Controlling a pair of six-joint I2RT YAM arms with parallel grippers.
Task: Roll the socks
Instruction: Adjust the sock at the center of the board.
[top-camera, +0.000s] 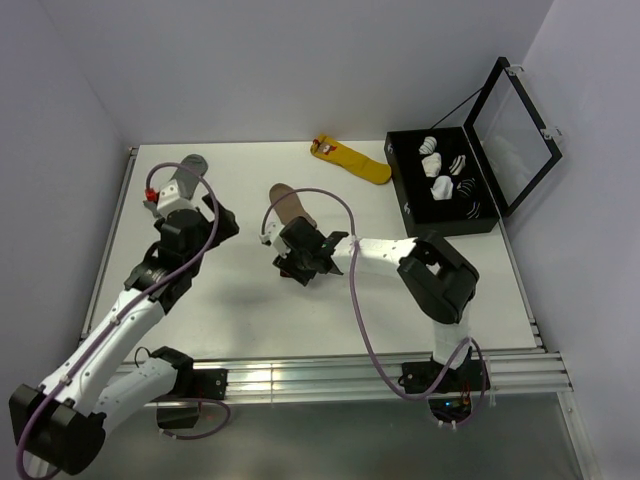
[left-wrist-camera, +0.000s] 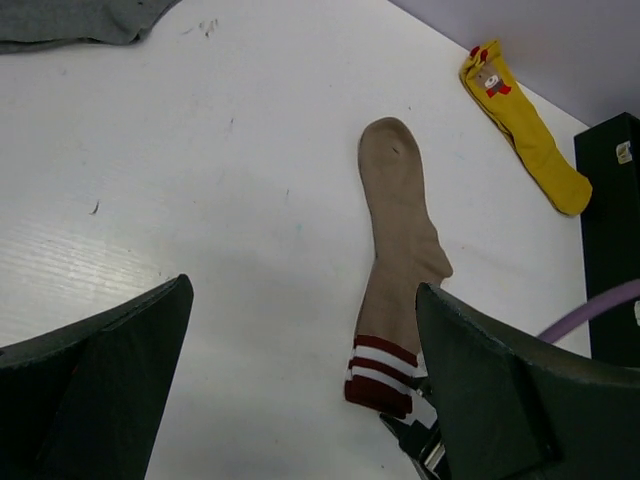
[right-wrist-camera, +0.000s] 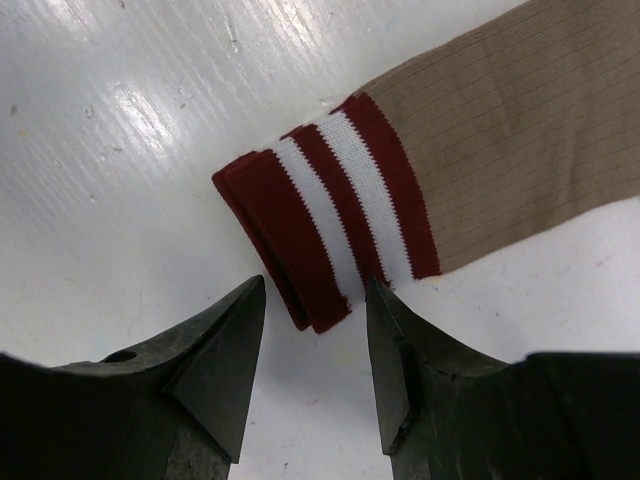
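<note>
Sock (top-camera: 290, 205) lies flat and unrolled at centre of the top view, its striped cuff (right-wrist-camera: 330, 210) between the parted, not yet pinching jaws of the right gripper (right-wrist-camera: 310, 300), while the left gripper (left-wrist-camera: 305, 290) hangs wide open and empty, so all rolling remains

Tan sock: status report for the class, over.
Left gripper open, hovering clear. Right gripper open, straddling striped cuff corner. Tan sock flat, unrolled. Nothing on it.
</note>
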